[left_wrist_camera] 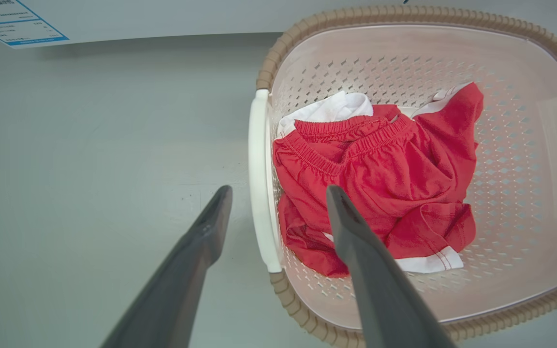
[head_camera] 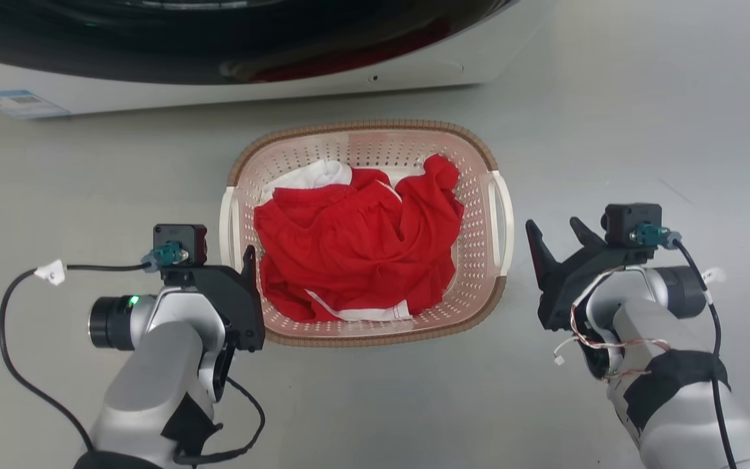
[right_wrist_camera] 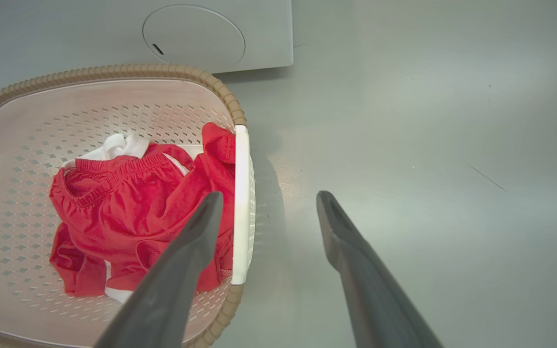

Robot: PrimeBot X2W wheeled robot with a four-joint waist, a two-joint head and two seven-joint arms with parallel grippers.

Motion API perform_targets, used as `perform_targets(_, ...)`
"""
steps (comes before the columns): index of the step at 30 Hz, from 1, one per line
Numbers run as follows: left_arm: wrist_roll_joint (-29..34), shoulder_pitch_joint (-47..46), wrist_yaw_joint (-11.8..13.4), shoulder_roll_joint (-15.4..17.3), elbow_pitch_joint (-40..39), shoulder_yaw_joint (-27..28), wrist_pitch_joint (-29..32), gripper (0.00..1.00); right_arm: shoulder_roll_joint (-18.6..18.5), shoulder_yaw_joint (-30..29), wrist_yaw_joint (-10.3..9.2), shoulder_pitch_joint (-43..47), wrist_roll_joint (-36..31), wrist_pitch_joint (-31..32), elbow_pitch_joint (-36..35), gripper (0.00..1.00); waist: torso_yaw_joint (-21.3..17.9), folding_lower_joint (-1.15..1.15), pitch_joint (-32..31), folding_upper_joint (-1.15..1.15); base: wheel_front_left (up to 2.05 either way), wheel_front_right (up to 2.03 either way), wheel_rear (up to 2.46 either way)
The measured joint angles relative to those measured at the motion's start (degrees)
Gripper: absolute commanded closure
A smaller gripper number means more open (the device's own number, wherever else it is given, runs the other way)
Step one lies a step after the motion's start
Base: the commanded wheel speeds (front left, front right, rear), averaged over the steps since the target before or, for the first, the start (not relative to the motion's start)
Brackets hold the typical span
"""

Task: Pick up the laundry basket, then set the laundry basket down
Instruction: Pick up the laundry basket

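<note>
The laundry basket point(head_camera: 362, 125) stands on the grey floor in front of the washer, pale pink and perforated with a brown rim. Red and white clothes point(head_camera: 355, 247) lie inside it. My left gripper point(head_camera: 249, 255) is open at the basket's left white handle point(head_camera: 225, 225). In the left wrist view its fingers point(left_wrist_camera: 278, 191) straddle that handle point(left_wrist_camera: 259, 183), one outside the basket point(left_wrist_camera: 404, 10) and one over the clothes. My right gripper point(head_camera: 552, 228) is open just right of the right handle point(head_camera: 504, 218). In the right wrist view that handle point(right_wrist_camera: 241, 203) shows between its fingertips point(right_wrist_camera: 270, 195), above the basket point(right_wrist_camera: 114, 72).
The white washer point(head_camera: 414, 65) with its dark round door point(head_camera: 219, 39) fills the far side, close behind the basket. A blue-edged label point(head_camera: 13, 103) sits on its lower left front. Bare grey floor point(head_camera: 642, 130) spreads to the left, right and near side of the basket.
</note>
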Motion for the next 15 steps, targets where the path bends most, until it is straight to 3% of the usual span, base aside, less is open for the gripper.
perform_targets(15, -0.1, -6.6, -0.5, 0.2, 3.5, 0.3, 0.0, 0.0, 0.6, 1.8, 0.89, -7.7, 0.1, 1.5, 4.3, 0.0, 0.4, 0.0, 7.2, 0.0, 0.0, 0.0, 0.0)
